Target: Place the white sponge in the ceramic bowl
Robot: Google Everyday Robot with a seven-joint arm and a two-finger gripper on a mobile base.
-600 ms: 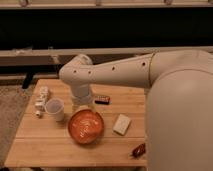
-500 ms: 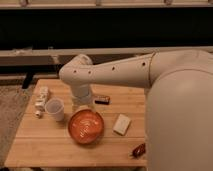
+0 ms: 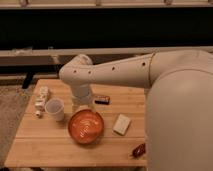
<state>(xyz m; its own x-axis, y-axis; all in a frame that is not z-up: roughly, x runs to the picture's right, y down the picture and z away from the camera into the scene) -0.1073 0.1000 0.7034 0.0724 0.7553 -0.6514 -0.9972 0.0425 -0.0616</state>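
Observation:
The white sponge (image 3: 121,124) lies flat on the wooden table (image 3: 45,145), just right of the ceramic bowl (image 3: 86,126). The bowl is orange-brown with pale rings inside and holds nothing. My arm reaches in from the right and bends down at its elbow. The gripper (image 3: 83,106) hangs at the bowl's far rim, a hand's width left of the sponge and apart from it. The wrist above it covers most of the gripper.
A white cup (image 3: 55,109) stands left of the bowl, with a cluster of small white blocks (image 3: 40,102) beyond it. A small dark object (image 3: 101,99) lies behind the bowl. A red item (image 3: 139,149) sits at the table's front right edge. My large arm shell fills the right side.

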